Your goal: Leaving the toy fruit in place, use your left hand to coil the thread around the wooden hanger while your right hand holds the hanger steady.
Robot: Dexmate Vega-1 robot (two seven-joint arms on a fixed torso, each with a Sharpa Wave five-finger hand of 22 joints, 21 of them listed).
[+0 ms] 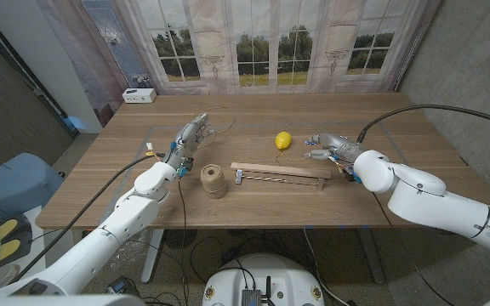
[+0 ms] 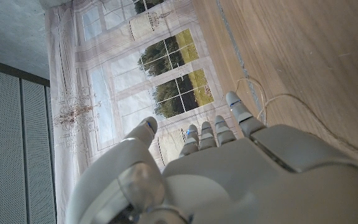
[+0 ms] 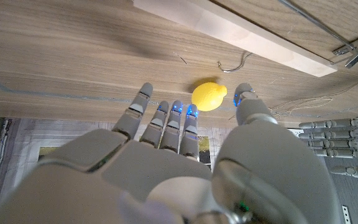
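Wooden hanger lying flat, both hands apart from it

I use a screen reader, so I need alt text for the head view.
A wooden hanger lies on a wooden table, with a spool of thread at its left end and a yellow toy lemon behind it. The left hand and right hand hang open at either side, holding nothing.

left hand: fingers apart, holding nothing | thread: loose strand curving across wooden table | backdrop: window-print curtain
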